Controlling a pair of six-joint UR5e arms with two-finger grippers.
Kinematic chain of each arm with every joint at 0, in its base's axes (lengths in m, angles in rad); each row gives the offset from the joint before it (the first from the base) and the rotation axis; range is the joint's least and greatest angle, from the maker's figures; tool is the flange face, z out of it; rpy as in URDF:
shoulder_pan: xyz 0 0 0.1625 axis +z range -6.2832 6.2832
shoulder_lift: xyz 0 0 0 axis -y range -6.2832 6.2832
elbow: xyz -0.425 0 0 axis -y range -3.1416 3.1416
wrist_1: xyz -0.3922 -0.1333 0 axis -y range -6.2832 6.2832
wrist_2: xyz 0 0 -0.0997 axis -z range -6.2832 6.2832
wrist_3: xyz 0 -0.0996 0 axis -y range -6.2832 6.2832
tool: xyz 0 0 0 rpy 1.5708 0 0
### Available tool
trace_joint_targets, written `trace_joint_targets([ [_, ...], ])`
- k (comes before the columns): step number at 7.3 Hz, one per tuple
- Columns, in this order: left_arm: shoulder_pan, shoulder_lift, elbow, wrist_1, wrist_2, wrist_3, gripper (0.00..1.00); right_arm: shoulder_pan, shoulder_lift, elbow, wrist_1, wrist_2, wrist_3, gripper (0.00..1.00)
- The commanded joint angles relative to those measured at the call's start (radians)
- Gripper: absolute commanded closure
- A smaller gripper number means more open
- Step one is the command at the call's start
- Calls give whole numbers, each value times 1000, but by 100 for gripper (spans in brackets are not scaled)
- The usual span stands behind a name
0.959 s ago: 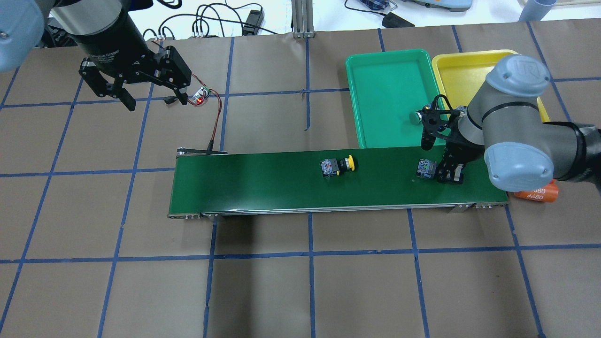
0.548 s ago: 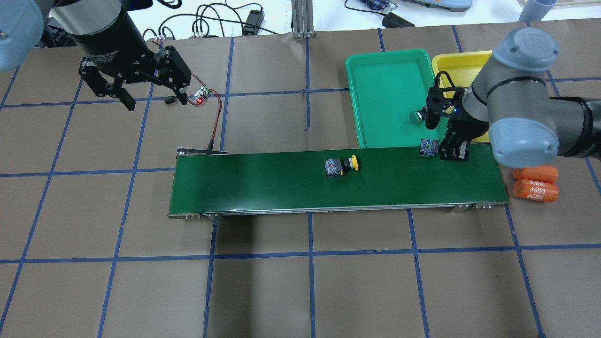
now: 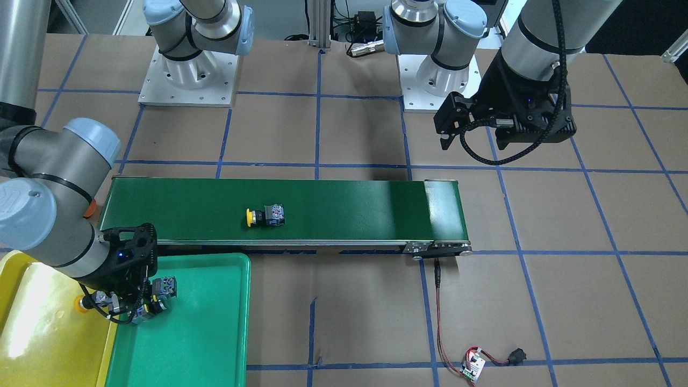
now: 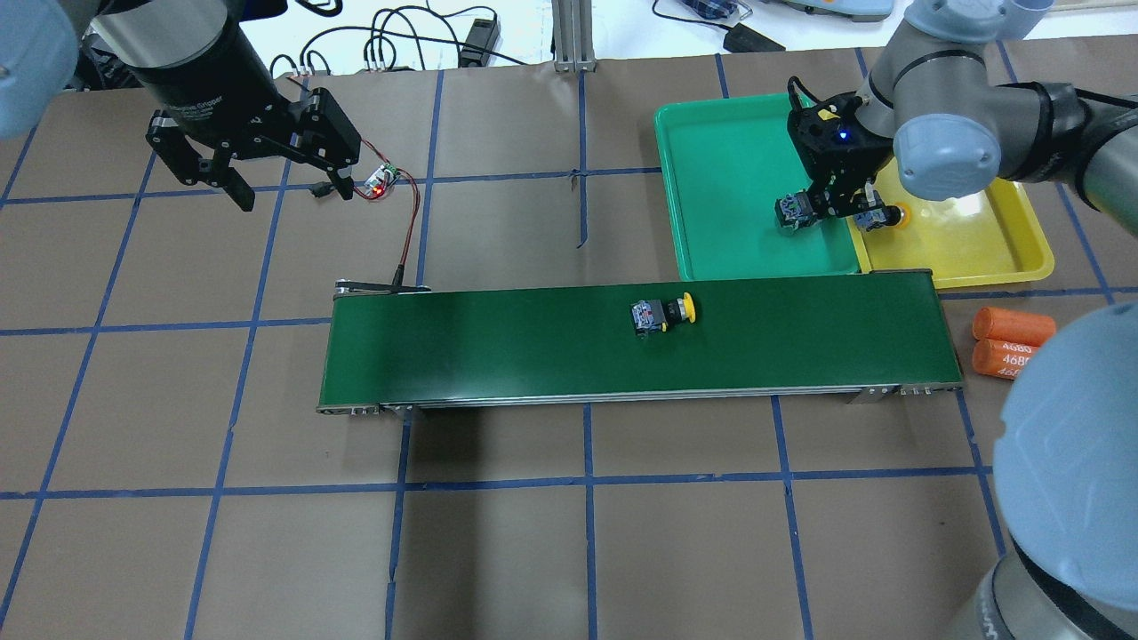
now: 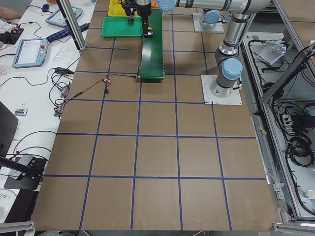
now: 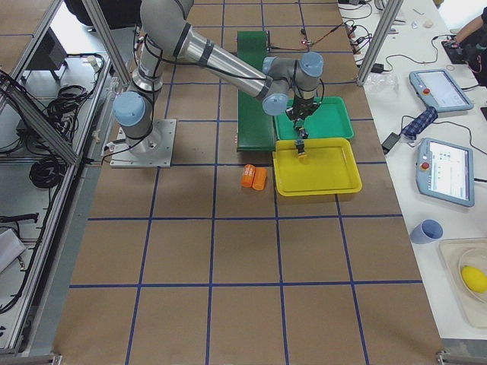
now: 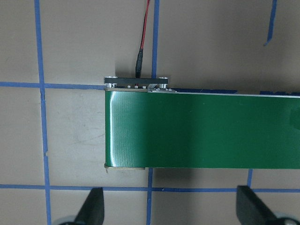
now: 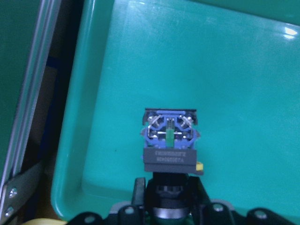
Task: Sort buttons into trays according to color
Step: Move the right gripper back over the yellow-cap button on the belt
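held button positioned over green tray

the right gripper [image 4: 831, 212] is clamped on the held button [image 4: 794, 213] at its cap end, contact block outward, low over the green tray [image 4: 720, 142] near the rim beside the yellow tray [image 4: 978, 253]. the cap colour is hidden; this placement suggests green. a yellow-capped button [image 4: 662, 314] lies on the conveyor belt [image 4: 498, 347]. the left gripper [image 4: 293, 194] hangs wide open, well apart.

Grey arms, pale-blue joint caps, black grippers, looping black cables.

I've bare green tray [image 8: 234, 70] floor beneath the button [image 8: 169, 140] my right gripper [image 8: 171, 199] holds; yellow tray [image 4: 969, 249] rim just beside.
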Motion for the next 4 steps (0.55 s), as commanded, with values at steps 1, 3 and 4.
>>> trace_joint_targets([
  [1, 0, 0, -4, 10, 1, 0, 0, -1, -7, 0, 17, 4, -11, 0],
  [3, 0, 2, -4, 10, -1, 0, 0, -13, -99, 26, 174, -2, -10, 0],
  [4, 0, 2, -4, 13, -1, 0, 0, -19, -160, 102, 190, -14, -4, 0],
])
